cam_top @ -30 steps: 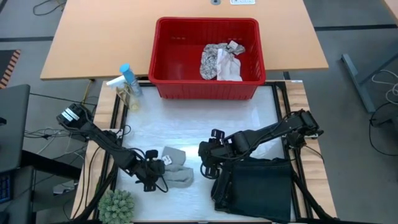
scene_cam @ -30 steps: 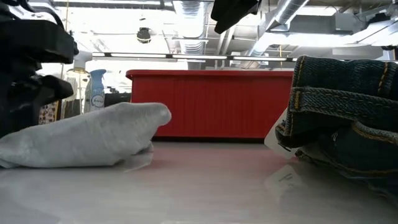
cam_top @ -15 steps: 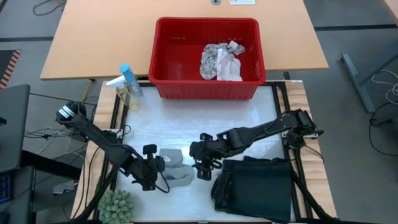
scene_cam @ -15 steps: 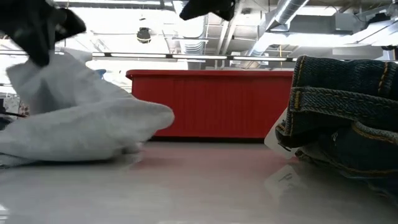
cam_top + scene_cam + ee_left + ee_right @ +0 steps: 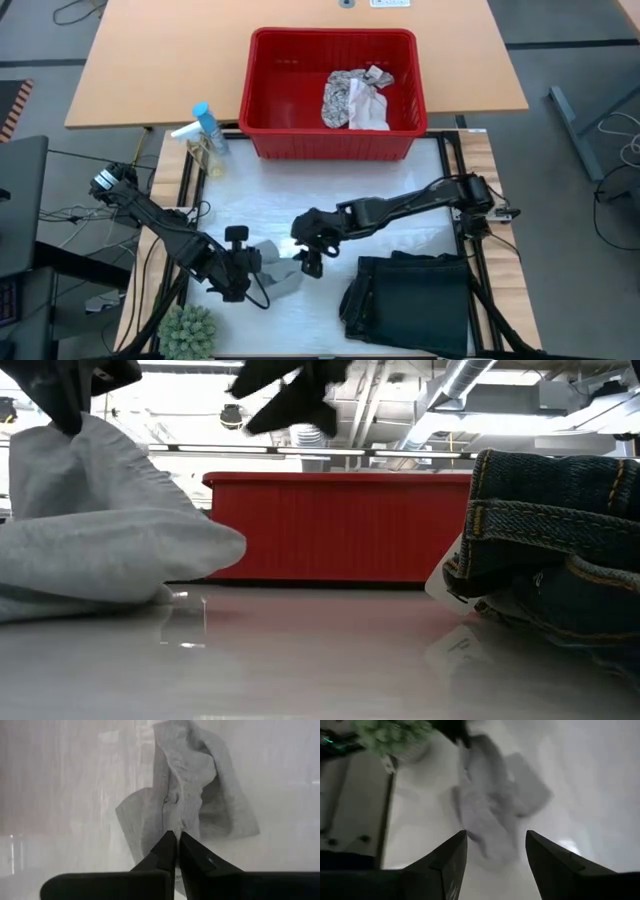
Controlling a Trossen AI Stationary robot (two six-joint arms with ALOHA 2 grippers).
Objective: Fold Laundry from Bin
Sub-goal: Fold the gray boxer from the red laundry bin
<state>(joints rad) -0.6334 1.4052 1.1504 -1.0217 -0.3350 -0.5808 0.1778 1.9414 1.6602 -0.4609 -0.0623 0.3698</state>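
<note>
- The small plain whitish cloth (image 5: pixel 277 270) is seen on the white table (image 5: pixel 330 195) near its front edge, left of the middle, with one part pulled up into a peak.
- The left gripper (image 5: pixel 247 262) is found at the left side of this cloth; in the left wrist view its fingers (image 5: pixel 167 851) are pressed together on an edge of the cloth (image 5: pixel 187 805), which is lifted there while the rest lies on the table.
- In the low view the cloth (image 5: pixel 100 540) is shown raised at the left, its top drawn up under a dark gripper part.
- The right gripper (image 5: pixel 306 250) is held just above the right side of the same cloth, its arm stretched across from the table's right edge.
- In the right wrist view its two fingers (image 5: pixel 445 865) are seen well apart, with the cloth (image 5: pixel 490 820) below and between them; no contact can be told.
- The large dark garment (image 5: pixel 408 305) is laid folded by the front right corner of the table.
- The red bin (image 5: pixel 333 95) is set at the back edge of the table, and the leaf-patterned cloth (image 5: pixel 352 97) is lying inside it, toward its right half.
- A spray bottle (image 5: pixel 206 128) is stood near the back left corner, just left of the bin.
- A small green plant (image 5: pixel 188 332) is placed at the front left corner.
</note>
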